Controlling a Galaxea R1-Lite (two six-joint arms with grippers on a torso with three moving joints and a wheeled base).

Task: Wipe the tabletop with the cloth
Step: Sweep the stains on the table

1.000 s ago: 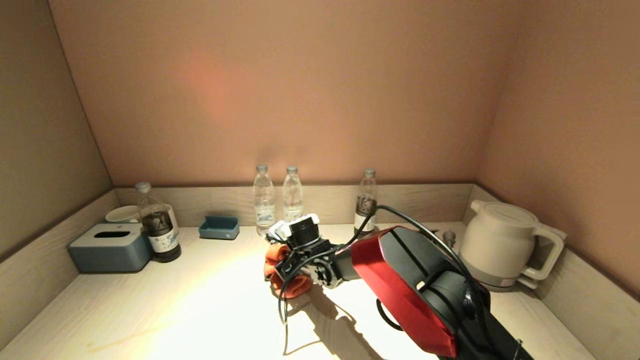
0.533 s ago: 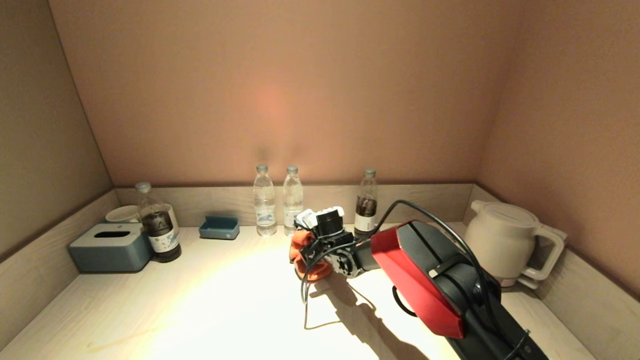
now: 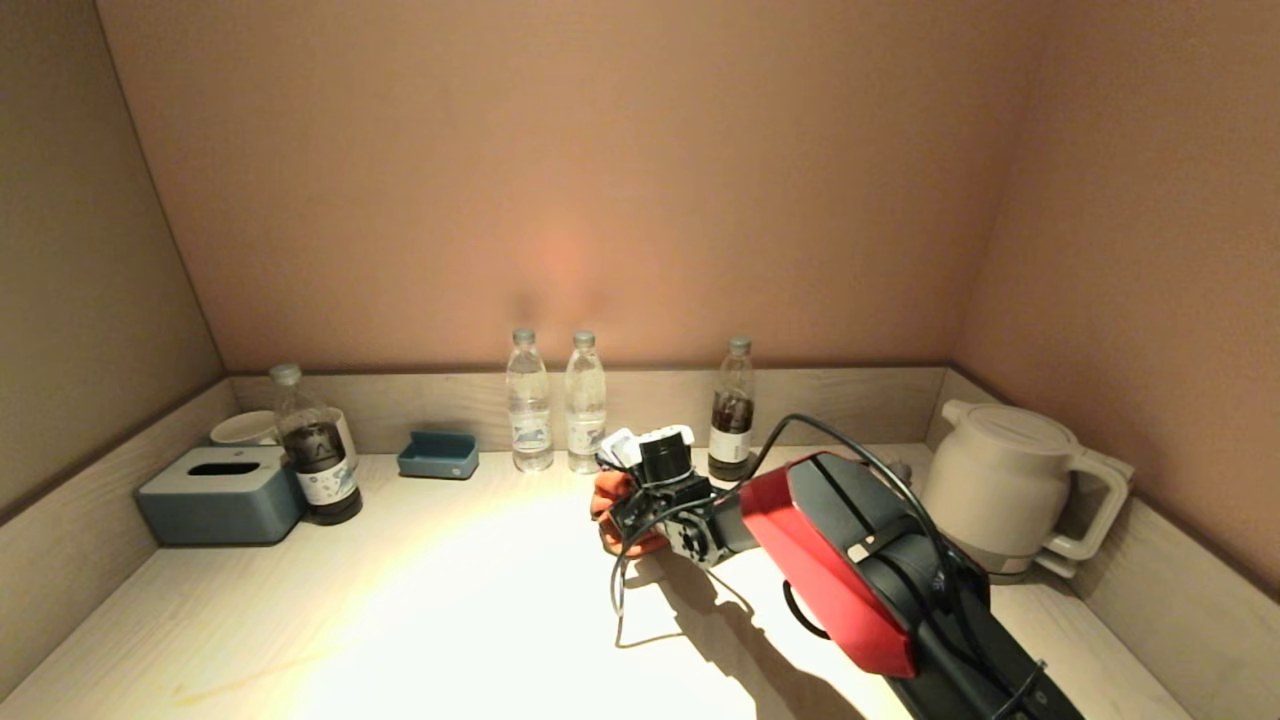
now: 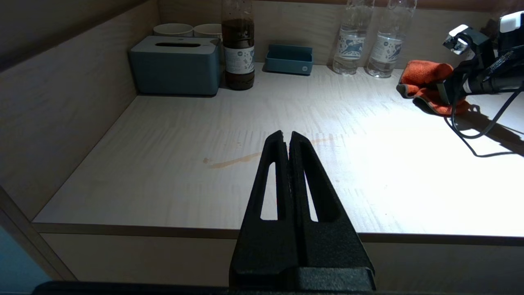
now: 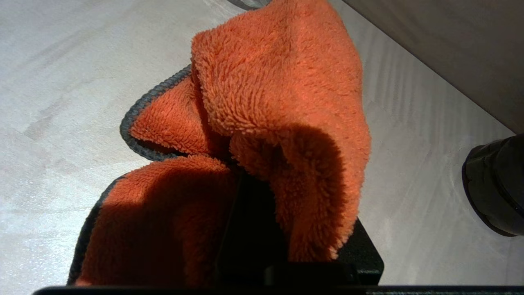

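Observation:
An orange fleece cloth (image 3: 612, 510) with a dark hem lies bunched on the pale wooden tabletop (image 3: 420, 610), close to the two clear bottles at the back. It also shows in the left wrist view (image 4: 425, 84) and in the right wrist view (image 5: 278, 102). My right gripper (image 3: 622, 515) is shut on the cloth and presses it to the table; the cloth folds over its fingers and hides them. My left gripper (image 4: 286, 137) is shut and empty, held at the table's near left edge. A brown streak (image 4: 235, 159) marks the tabletop just beyond it.
Two clear water bottles (image 3: 555, 410) and a dark-liquid bottle (image 3: 732, 410) stand along the back wall. A white kettle (image 3: 1010, 490) stands at the right. A blue tissue box (image 3: 220, 495), a dark bottle (image 3: 315, 455), cups and a small blue tray (image 3: 438, 455) stand at the left.
My right gripper has dragged the cloth to the right and toward the back wall, from the middle of the table to just in front of the bottles. The left arm has not moved.

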